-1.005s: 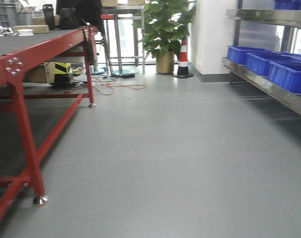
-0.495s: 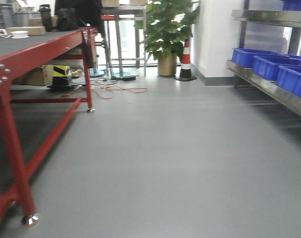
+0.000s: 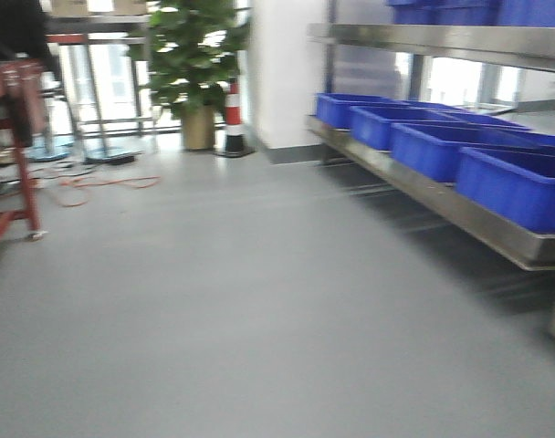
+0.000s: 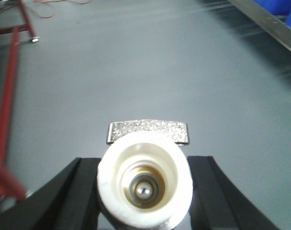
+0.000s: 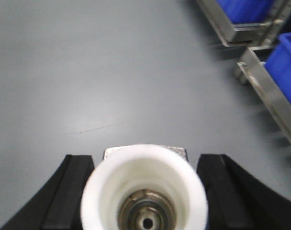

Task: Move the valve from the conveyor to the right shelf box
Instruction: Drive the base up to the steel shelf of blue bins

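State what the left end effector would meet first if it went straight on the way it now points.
Probably the bare grey floor: the left end effector, holding the white valve, points at open floor, nothing between. Depth is unclear.

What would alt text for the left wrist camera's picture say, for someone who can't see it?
A white valve, open end facing the camera with a shiny ball inside, sits clamped between the two black fingers of the left gripper. Behind it are a speckled metal handle, grey floor, a red table leg at left and a shelf edge top right.
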`<act>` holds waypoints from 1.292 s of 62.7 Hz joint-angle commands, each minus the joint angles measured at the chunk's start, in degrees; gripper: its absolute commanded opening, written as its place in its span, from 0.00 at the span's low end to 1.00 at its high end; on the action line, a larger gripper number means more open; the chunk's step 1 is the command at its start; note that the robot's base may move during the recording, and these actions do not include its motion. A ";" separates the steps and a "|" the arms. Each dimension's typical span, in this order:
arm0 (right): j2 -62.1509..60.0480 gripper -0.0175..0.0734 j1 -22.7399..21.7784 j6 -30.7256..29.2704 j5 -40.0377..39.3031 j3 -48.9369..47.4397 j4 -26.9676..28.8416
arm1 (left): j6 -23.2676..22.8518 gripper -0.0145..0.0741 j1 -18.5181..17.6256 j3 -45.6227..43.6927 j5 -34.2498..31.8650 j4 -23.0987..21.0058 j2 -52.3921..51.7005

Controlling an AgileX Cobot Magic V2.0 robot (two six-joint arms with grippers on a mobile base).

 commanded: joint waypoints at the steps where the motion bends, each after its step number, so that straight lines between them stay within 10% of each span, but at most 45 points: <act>1: -0.60 0.01 -0.09 -0.47 -3.51 -0.39 -0.58 | -0.08 0.04 0.07 -0.37 -2.81 -0.70 -0.41; 81: -0.60 0.01 -0.09 -0.47 -3.51 -0.39 -0.58 | -0.08 0.04 0.07 -0.37 -2.81 -0.70 -0.41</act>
